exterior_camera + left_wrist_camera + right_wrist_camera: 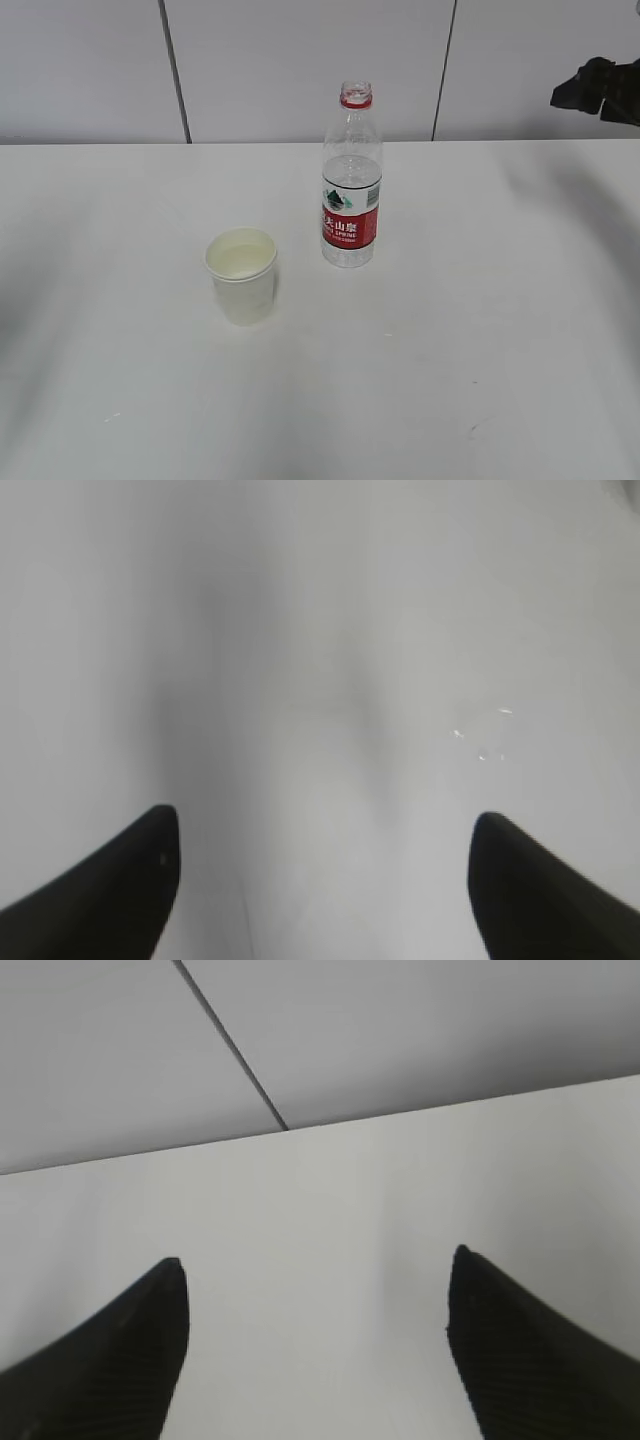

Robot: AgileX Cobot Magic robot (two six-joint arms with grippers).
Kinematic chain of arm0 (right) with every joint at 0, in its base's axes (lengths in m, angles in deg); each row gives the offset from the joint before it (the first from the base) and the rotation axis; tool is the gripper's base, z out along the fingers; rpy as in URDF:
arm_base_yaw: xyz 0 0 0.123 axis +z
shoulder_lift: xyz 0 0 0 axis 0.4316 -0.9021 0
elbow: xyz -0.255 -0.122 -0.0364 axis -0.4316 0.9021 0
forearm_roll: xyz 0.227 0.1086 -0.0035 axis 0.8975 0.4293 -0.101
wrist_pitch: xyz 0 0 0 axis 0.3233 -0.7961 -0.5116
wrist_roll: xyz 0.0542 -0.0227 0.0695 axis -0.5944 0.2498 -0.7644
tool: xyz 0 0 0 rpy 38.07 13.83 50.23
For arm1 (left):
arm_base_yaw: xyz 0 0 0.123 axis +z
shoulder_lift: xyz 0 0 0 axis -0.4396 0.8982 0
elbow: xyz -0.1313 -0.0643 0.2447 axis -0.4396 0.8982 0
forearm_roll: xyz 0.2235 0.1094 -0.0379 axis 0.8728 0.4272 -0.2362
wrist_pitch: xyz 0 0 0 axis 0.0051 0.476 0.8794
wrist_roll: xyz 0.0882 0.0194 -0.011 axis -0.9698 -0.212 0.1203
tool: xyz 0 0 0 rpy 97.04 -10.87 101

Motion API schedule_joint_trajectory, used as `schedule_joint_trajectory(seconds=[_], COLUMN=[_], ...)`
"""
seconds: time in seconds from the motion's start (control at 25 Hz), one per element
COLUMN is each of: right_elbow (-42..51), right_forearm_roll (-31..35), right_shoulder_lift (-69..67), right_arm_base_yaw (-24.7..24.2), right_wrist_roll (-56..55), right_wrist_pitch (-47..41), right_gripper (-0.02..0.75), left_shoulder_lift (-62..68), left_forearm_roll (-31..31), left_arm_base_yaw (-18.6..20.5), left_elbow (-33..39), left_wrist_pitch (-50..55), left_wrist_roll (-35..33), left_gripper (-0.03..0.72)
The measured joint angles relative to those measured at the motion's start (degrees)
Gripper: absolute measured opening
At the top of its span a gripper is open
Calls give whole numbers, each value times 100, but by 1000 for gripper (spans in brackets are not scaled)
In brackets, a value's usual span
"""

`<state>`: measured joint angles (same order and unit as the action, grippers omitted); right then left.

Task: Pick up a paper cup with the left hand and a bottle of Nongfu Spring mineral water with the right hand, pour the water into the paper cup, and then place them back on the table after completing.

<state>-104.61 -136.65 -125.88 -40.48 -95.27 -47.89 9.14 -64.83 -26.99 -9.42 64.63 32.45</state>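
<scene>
A white paper cup (241, 275) stands upright on the white table (450, 350), left of centre. A clear Nongfu Spring bottle (351, 178) with a red label and no cap stands upright just behind and right of it. Whether water is in the cup, I cannot tell. My left gripper (325, 825) is open and empty over bare table; it is out of the exterior view. My right gripper (317, 1270) is open and empty over the table's far edge. Part of the right arm (600, 88) shows at the upper right, well away from the bottle.
A grey panelled wall (300, 60) rises behind the table's far edge (400, 1112). A few small white specks (480, 735) lie on the tabletop in the left wrist view.
</scene>
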Motion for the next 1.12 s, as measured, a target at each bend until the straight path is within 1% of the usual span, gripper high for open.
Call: schedule_joint_trajectory(seconds=[0.4,0.68,0.88,1.04,1.12], right_elbow=[-9,-9,-9,-9,-9], right_forearm_roll=[-43,-57,-57,-57,-57], right_shoulder_lift=[340,590,713,862,932], right_arm_base_yaw=[0,0,0,0,0], right_wrist_roll=[-8,-8,-8,22,22], right_wrist_pitch=[417,1038,1210,1335,1399], right_gripper=[594,594,594,594,593], left_shoulder_lift=[-2610,-3920,-4554,-4720,-4737], left_forearm_roll=[-798,-950,-1084,-1128,-1019], left_arm_base_yaw=[0,0,0,0,0], left_elbow=[1121,1182,1182,1108,1103], left_wrist_pitch=[194,183,260,761,1210], left_wrist_roll=[0,0,0,0,0], left_gripper=[531,521,517,496,491])
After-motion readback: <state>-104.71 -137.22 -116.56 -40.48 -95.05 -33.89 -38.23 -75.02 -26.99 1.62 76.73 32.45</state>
